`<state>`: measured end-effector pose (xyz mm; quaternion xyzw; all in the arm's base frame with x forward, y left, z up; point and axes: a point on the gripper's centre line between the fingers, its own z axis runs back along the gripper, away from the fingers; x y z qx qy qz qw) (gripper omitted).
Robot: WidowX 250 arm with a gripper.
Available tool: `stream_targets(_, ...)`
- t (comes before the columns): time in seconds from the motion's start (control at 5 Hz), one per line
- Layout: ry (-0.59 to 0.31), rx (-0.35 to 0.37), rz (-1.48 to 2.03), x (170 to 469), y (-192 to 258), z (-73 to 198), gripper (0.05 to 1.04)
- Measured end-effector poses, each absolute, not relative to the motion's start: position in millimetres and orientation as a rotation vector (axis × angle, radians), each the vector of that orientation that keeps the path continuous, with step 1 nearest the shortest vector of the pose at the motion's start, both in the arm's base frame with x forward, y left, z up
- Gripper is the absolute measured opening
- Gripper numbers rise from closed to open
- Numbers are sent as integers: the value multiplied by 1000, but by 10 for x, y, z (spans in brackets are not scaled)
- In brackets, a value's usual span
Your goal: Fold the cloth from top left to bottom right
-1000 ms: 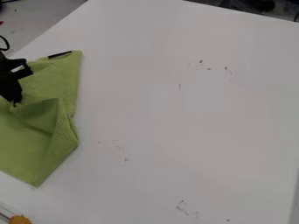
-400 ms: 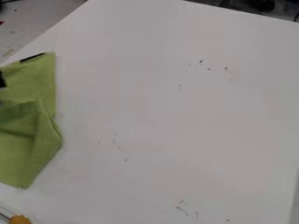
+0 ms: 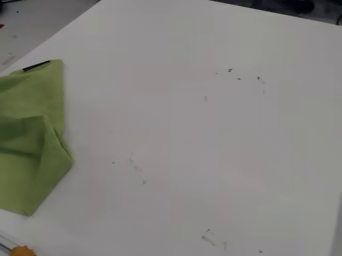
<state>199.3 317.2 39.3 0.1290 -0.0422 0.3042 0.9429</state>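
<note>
The green cloth (image 3: 33,165) lies at the left edge of the white table, partly cut off by the view's edge. A flap is folded over its middle, with raised creases and a loose fold along the right side. Its upper corner, with a dark strip beside it, lies flat, and another corner points down toward the lower left. What holds or touches the cloth beyond the left edge is hidden.
The white table (image 3: 194,130) spreads to the right of the cloth, with small dark marks on its surface. An orange object (image 3: 23,251) sits at the bottom left. Dark items stand behind the table's back edge.
The cloth has shifted left by a short distance. The gripper, earlier over the cloth's upper left part, has moved left out of the view.
</note>
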Motion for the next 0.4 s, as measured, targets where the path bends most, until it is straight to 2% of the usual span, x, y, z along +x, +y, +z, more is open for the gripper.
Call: stream_targets(0.4,-79,281,554,1982,3188,508,1001)
